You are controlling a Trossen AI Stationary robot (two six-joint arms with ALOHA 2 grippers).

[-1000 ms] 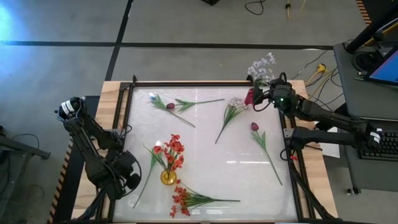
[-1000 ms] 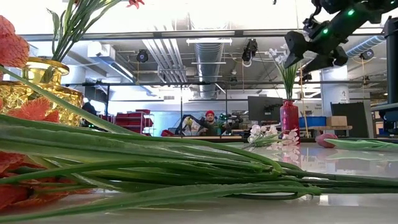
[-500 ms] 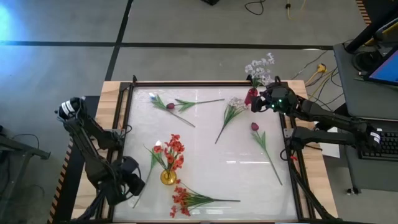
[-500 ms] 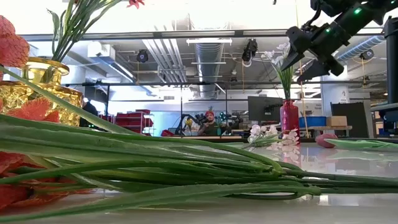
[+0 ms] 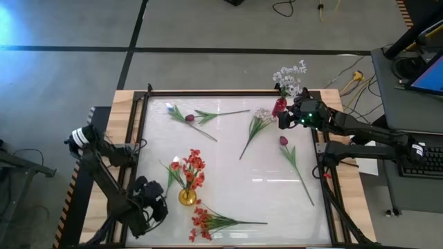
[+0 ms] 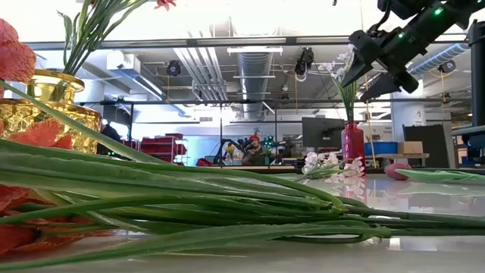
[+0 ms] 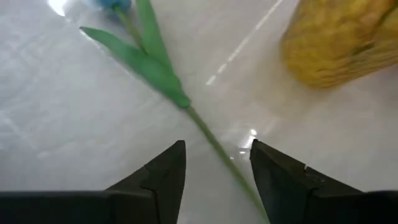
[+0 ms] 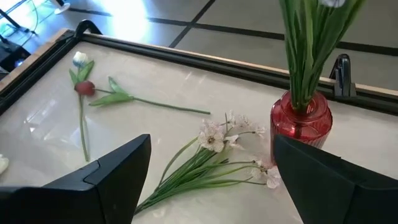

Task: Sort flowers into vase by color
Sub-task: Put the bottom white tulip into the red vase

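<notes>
The left gripper (image 7: 214,177), jaws spread astride the green stem (image 7: 217,149), should close squarely; the right gripper (image 8: 208,180) hangs wide open.

Overhead light is bright and even from where I sit. The white table (image 5: 228,162) throws glare streaks, strongest in my left wrist view. Low view: ceiling fixtures blow out the top; near stems (image 6: 189,197) soft, out of focus. Left wrist picture partly blurred; right wrist sharp. Shadows faint.
</notes>
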